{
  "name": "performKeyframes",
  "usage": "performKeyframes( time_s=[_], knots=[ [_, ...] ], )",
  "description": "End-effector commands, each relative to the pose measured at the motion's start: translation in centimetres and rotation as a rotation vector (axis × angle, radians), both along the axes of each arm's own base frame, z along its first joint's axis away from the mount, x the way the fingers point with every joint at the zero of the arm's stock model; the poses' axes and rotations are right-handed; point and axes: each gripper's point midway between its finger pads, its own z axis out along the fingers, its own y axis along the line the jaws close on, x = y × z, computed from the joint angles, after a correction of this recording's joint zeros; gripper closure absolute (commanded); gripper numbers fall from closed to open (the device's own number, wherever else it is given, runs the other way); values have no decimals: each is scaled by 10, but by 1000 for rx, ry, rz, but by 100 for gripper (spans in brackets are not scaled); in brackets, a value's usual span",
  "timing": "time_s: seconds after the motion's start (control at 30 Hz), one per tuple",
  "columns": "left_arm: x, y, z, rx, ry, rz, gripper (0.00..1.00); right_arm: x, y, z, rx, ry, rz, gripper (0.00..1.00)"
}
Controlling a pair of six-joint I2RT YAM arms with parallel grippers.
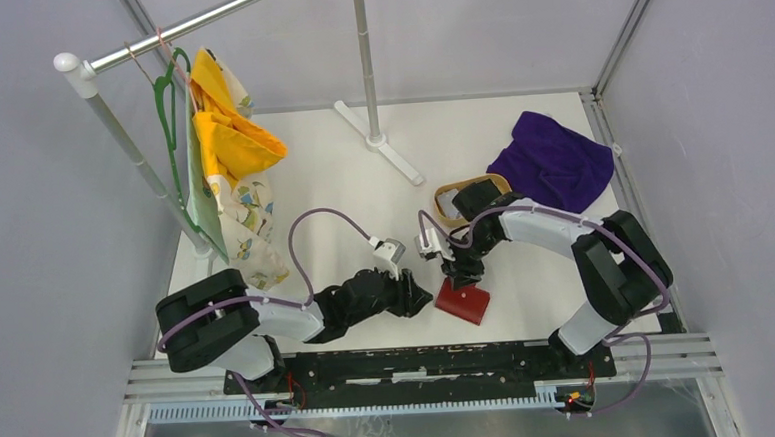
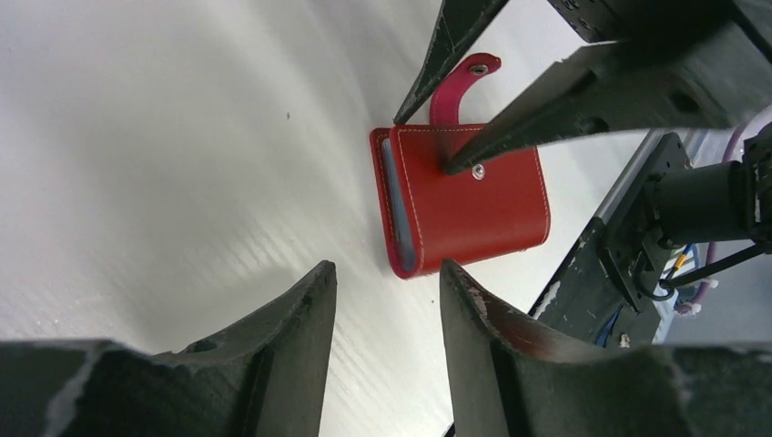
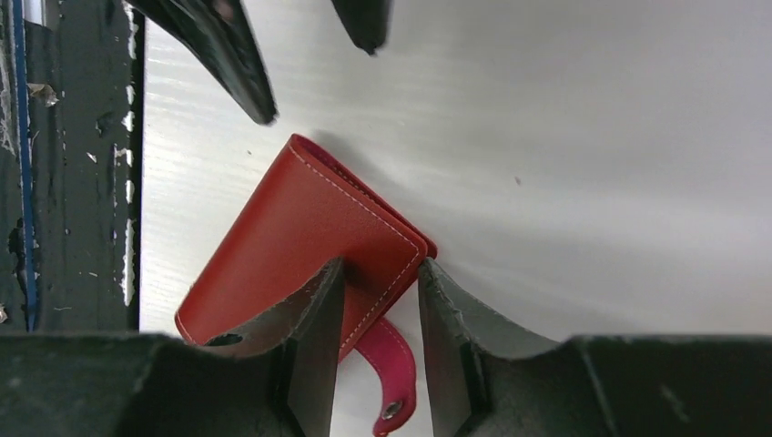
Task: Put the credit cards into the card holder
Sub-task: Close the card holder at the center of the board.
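Your card holder (image 1: 465,302) lies shut and flat on the worktop (image 1: 341,181), close to the near edge and a little right of the middle. Its snap tab (image 2: 460,86) is undone and sticks out loose past one edge. Along the open side you can see the pale blue edge of a card (image 2: 393,209) tucked inside; you cannot tell how many cards are in there.

Your right gripper (image 3: 380,269) hangs over the holder, at the corner by the tab. Its fingers are spread: one tip sits on the red cover just beside the metal snap stud (image 2: 478,172), and the other stands off the edge next to the tab. They pinch nothing.

Your left gripper (image 2: 387,273) sits low to the left of the holder, near it but apart, pointing at the side where the card shows. Its fingers are spread too, with only bare worktop between them.

Farther back on the right, a tan oval tray (image 1: 448,200) shows partly behind the right arm, and a purple cloth (image 1: 553,160) lies just beyond it. At the far left a rack (image 1: 130,152) carries a green hanger (image 1: 168,110) and a yellow cloth (image 1: 229,137).
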Motion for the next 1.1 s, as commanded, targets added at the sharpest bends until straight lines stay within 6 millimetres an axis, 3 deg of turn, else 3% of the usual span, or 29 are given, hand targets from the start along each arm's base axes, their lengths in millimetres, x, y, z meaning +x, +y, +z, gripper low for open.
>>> performKeyframes(
  time_s=[0.0,0.1,0.27,0.43,0.57,0.8,1.07],
  knots=[
    [4,-8,16,-59,-57,-23,47,14,16,20,28,-161,58,57],
    [4,-14,16,-83,-38,-24,45,24,15,42,56,-280,32,54],
    [4,-28,19,-103,-9,-41,45,16,7,66,125,-425,62,49],
    [9,-34,8,-59,18,-21,49,-14,3,62,192,-429,189,50],
    [13,-38,-2,-24,40,-8,55,-36,-7,44,193,-425,321,51],
    [15,-46,-18,35,73,-12,68,-33,-29,29,91,-499,347,52],
    [18,-52,-28,83,99,-10,93,-21,-56,21,13,-509,242,54]
  ],
)
